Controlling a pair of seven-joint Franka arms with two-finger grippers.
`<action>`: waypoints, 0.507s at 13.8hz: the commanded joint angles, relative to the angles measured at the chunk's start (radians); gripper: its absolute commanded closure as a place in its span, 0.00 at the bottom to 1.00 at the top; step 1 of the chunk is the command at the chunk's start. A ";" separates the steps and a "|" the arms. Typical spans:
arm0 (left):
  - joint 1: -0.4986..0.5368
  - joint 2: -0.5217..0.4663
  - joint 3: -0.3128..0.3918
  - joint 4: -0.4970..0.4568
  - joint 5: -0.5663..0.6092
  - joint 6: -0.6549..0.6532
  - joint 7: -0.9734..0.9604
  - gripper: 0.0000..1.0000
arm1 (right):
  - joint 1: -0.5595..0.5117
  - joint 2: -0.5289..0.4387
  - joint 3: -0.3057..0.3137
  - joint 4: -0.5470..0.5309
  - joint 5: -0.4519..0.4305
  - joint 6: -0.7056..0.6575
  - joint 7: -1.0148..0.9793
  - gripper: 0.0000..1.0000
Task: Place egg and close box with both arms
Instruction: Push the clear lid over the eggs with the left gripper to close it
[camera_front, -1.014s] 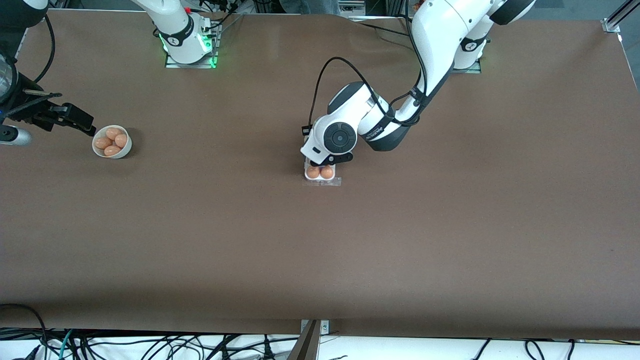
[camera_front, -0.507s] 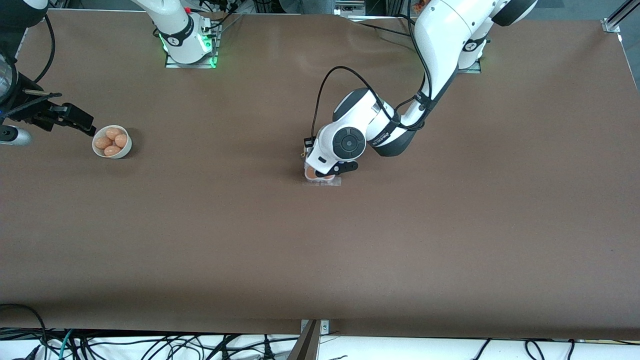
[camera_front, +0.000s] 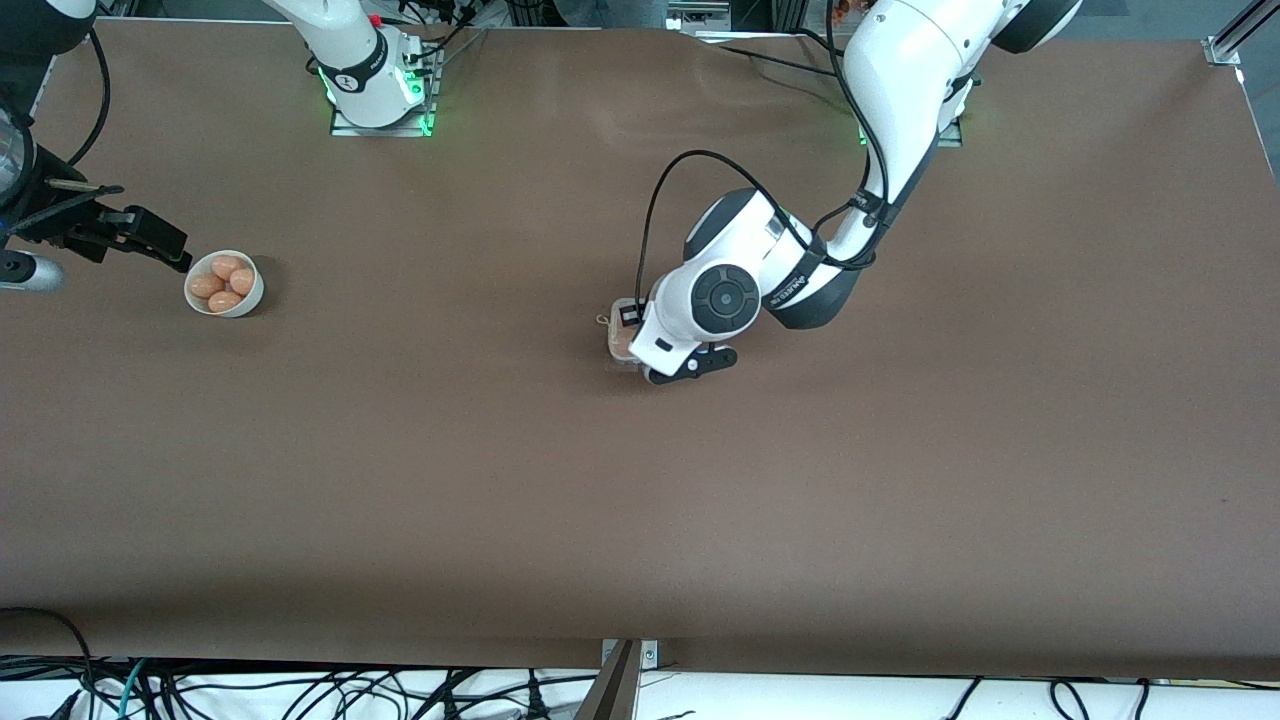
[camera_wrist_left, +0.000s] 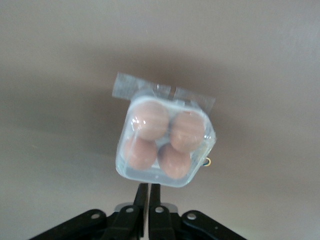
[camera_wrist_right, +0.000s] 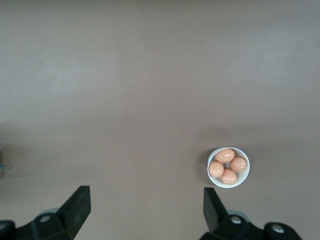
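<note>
The box (camera_wrist_left: 165, 145) is a small clear carton on the table and holds four orange-brown eggs (camera_wrist_left: 151, 120), with its clear lid lying over them. In the front view only one edge of the box (camera_front: 622, 340) shows beside the left wrist. My left gripper (camera_wrist_left: 149, 192) is shut and empty, its fingertips right at the box's edge; in the front view the left gripper (camera_front: 690, 368) sits over the side of the box farther from the front camera. My right gripper (camera_front: 130, 235) is open and empty, and it waits next to the white bowl (camera_front: 250, 292).
The white bowl (camera_wrist_right: 243, 176) holds several more orange-brown eggs (camera_wrist_right: 225, 155) at the right arm's end of the table. My right gripper (camera_wrist_right: 146, 210) hangs over bare brown tabletop (camera_wrist_right: 150, 100). Cables lie along the table's front edge.
My left arm has swung across the box toward the front camera, so its wrist now hides most of the box and the eggs in the front view. The right arm has not moved.
</note>
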 joint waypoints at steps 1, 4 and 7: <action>-0.001 -0.030 0.050 0.059 0.080 -0.028 0.016 0.35 | 0.001 0.009 -0.001 0.028 0.015 -0.023 0.007 0.00; 0.012 -0.092 0.053 0.115 0.315 -0.165 0.017 0.00 | 0.000 0.009 -0.001 0.030 0.013 -0.023 0.006 0.00; 0.095 -0.156 0.061 0.123 0.374 -0.215 0.016 0.00 | 0.000 0.009 -0.001 0.030 0.013 -0.023 0.007 0.00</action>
